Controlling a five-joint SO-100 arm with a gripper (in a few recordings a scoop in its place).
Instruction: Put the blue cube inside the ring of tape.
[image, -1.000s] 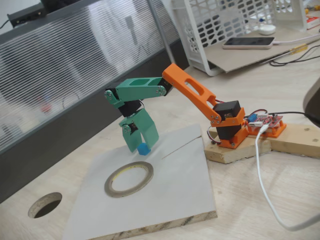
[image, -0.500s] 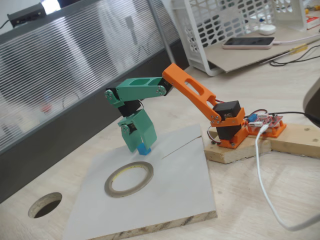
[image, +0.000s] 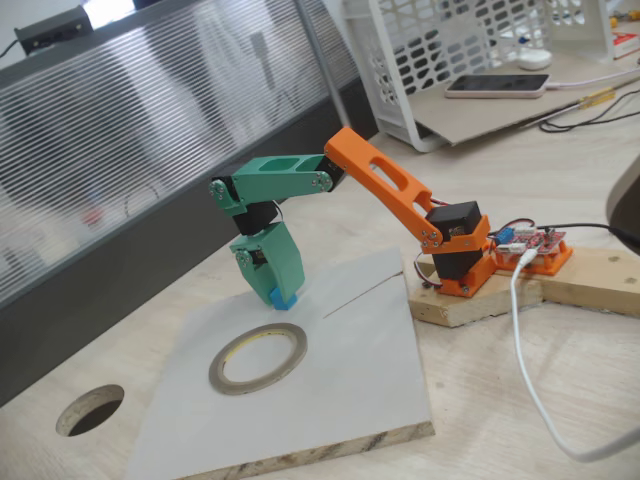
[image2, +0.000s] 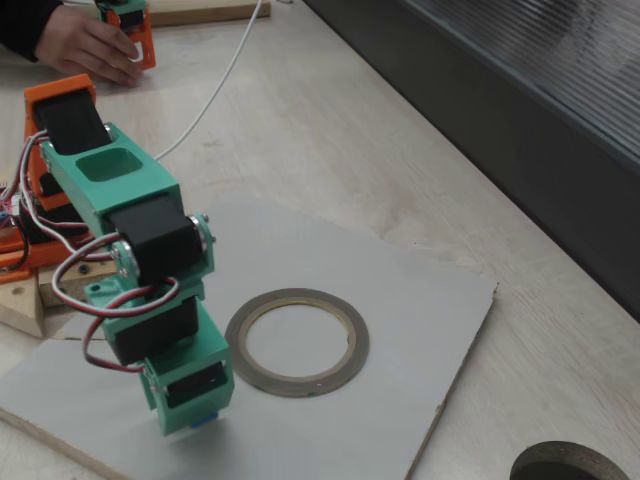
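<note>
My green gripper (image: 279, 294) points down over the grey board (image: 350, 385), shut on the tiny blue cube (image: 283, 299) that peeks out between its tips, close to the board's surface. The ring of tape (image: 214, 372) lies flat on the board a short way in front and left of the gripper, its centre open. In the other fixed view the gripper (image2: 196, 416) hangs low at the bottom left, and a sliver of the blue cube (image2: 204, 419) shows under it. There the ring of tape (image2: 300, 384) lies to its right, apart from it.
A dark round hole (image: 90, 410) is cut through the wooden tabletop left of the board, also seen as the hole (image2: 570, 466). The orange arm base (image: 462, 258) stands on a wooden block with a white cable (image: 525, 350) beside it. A white basket (image: 470, 50) sits at the back.
The gripper's jaws have swung together onto the blue cube, which was beside one open finger a second ago. The arm has barely moved.
</note>
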